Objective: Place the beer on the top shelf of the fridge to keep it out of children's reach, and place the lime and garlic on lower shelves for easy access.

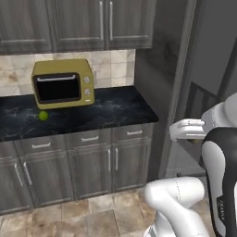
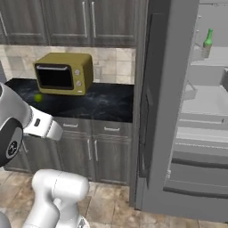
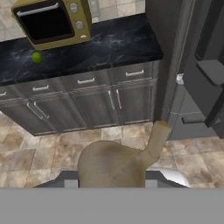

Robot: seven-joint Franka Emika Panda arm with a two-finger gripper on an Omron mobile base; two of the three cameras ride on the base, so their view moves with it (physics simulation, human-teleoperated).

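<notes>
In the hand view the tan garlic [image 3: 114,162] looms large, its stem pointing up to the right, with my gripper [image 3: 114,178] shut on it above the tiled floor. The lime [image 3: 37,57] lies on the black counter in front of the microwave, also seen as lime [image 1: 43,115] and lime [image 2: 38,97]. The fridge [image 2: 165,111] stands open at the right. The green beer [image 2: 208,41] stands upright on its top shelf [image 2: 216,60]. Pale lower shelves [image 2: 202,133] sit beneath. My arm is between the counter and the fridge.
A yellow microwave [image 1: 63,83] sits on the black counter [image 1: 115,109], over grey drawers and cupboard doors [image 1: 92,166]. Dark wall cupboards [image 1: 78,23] hang above. The open fridge door [image 3: 210,74] juts out at the right, over tiled floor [image 3: 43,148].
</notes>
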